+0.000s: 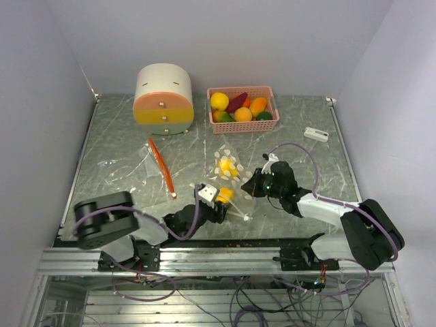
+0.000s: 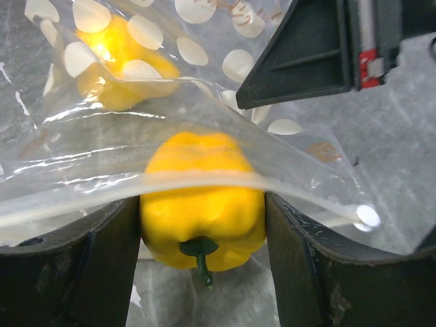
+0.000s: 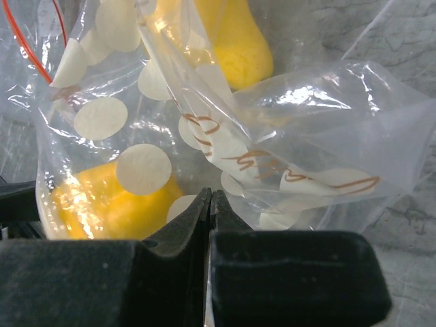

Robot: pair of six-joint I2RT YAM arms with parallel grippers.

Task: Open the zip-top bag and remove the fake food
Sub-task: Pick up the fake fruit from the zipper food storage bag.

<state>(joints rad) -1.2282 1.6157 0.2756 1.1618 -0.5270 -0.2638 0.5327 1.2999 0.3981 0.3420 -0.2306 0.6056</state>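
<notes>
The zip-top bag (image 1: 227,163) is clear with white dots and lies mid-table; its open rim (image 2: 82,204) drapes over a yellow plastic pepper (image 2: 202,225). My left gripper (image 2: 202,235) reaches into the mouth, both fingers (image 2: 75,272) pressed against the pepper's sides, green stem towards the camera. The same pepper (image 1: 225,195) shows at the left gripper (image 1: 222,198) from above. Another yellow piece of fake food (image 2: 116,61) sits deeper in the bag (image 3: 136,170). My right gripper (image 3: 212,197) is shut on the bag's film, holding it up; it appears as (image 1: 253,182) from above.
A pink basket (image 1: 270,91) with several plastic fruits stands at the back. The round cream, orange and yellow drawer box (image 1: 163,99) is to its left. A second clear bag with an orange zip strip (image 1: 161,165) lies left of centre. A small white device (image 1: 315,133) rests at the right.
</notes>
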